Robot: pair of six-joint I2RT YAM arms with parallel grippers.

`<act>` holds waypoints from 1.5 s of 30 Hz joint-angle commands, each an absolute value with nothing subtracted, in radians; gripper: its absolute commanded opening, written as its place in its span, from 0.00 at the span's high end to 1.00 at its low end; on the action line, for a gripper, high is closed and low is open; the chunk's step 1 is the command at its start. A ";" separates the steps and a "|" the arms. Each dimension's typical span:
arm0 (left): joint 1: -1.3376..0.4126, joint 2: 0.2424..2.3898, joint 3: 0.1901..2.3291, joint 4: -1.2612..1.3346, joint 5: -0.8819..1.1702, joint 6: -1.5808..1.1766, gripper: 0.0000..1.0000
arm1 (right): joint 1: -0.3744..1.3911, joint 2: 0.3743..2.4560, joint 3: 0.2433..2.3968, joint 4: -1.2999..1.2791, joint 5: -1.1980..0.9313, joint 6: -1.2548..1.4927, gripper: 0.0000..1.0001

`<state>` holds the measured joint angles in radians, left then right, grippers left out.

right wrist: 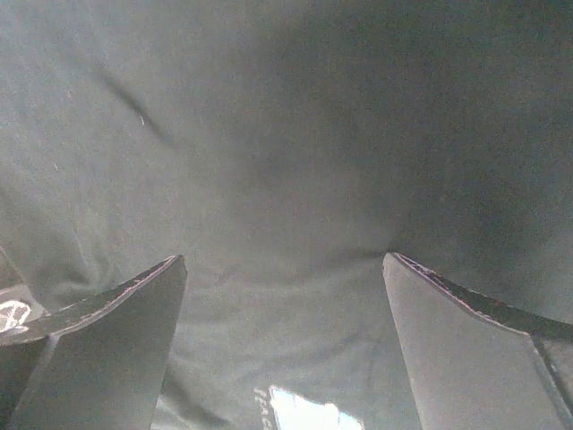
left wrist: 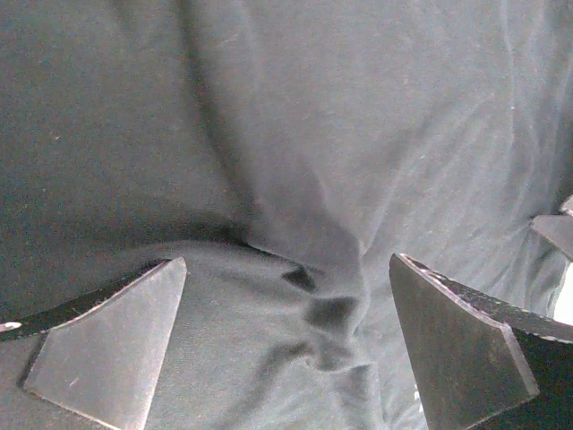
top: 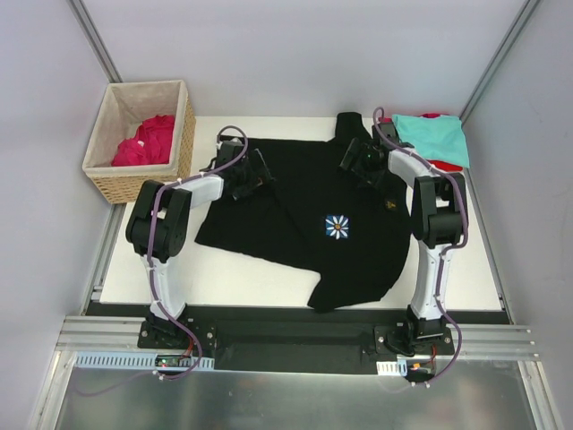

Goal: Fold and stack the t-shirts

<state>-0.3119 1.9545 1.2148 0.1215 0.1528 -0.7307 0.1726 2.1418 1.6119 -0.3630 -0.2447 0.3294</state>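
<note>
A large black t-shirt [top: 304,197] with a small white-blue flower print [top: 337,226] lies spread across the white table [top: 474,269]. My left gripper [top: 255,175] is open at the shirt's far left part. In the left wrist view its jaws [left wrist: 288,260] stand wide over a raised wrinkle of black cloth [left wrist: 340,305]. My right gripper [top: 358,161] is open at the shirt's far right part, and the right wrist view shows smooth black cloth [right wrist: 286,161] between its fingertips [right wrist: 285,258]. A folded teal t-shirt [top: 434,136] rests on a red one [top: 448,167] at the back right.
A woven wicker basket [top: 116,186] stands off the table's back left corner with a crimson-pink t-shirt [top: 148,141] bunched inside. Metal frame posts rise at both back corners. The arms' bases sit on a rail along the near edge.
</note>
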 commanded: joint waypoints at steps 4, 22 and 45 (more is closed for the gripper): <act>-0.242 1.974 1.267 0.023 0.136 -0.678 0.01 | 0.150 2.230 1.749 -0.442 -0.219 0.301 0.03; -0.216 1.944 1.266 0.009 0.140 -0.683 0.01 | 0.147 2.374 1.980 -0.508 -0.247 0.293 0.03; -0.318 1.083 0.870 -0.064 0.325 -0.699 0.01 | 0.440 1.117 0.993 -0.544 -0.045 0.235 0.03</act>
